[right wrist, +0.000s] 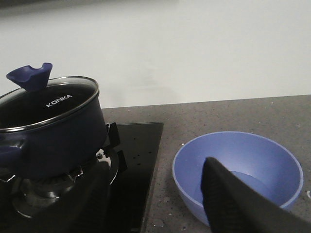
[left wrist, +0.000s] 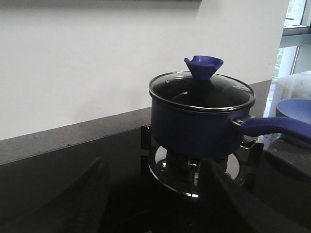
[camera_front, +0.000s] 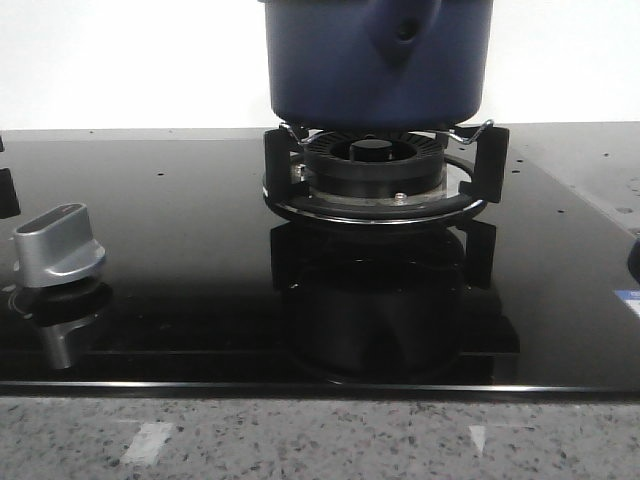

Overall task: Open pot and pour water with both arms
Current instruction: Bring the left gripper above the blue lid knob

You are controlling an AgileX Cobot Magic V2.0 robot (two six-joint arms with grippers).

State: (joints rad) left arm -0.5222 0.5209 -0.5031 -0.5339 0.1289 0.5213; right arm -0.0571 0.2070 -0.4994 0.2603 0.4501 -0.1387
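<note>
The dark navy-blue pot [camera_front: 375, 60] stands on the gas burner [camera_front: 375, 185], its handle stub [camera_front: 405, 30] with the round hole facing me. In the left wrist view the pot [left wrist: 194, 126] carries a glass lid [left wrist: 201, 92] with a blue knob [left wrist: 204, 65], and its long handle [left wrist: 277, 127] points away to one side. My left gripper [left wrist: 158, 199] is open and empty, low over the black hob, short of the pot. My right gripper [right wrist: 160, 194] is open and empty, between the pot [right wrist: 53, 136] and a blue bowl [right wrist: 238, 165]. Neither gripper shows in the front view.
The black glass hob [camera_front: 180, 250] has a silver control knob [camera_front: 58, 245] at the front left. The blue bowl stands on the grey speckled counter [right wrist: 228, 116] right of the hob and also shows in the left wrist view [left wrist: 296, 109]. A white wall runs behind.
</note>
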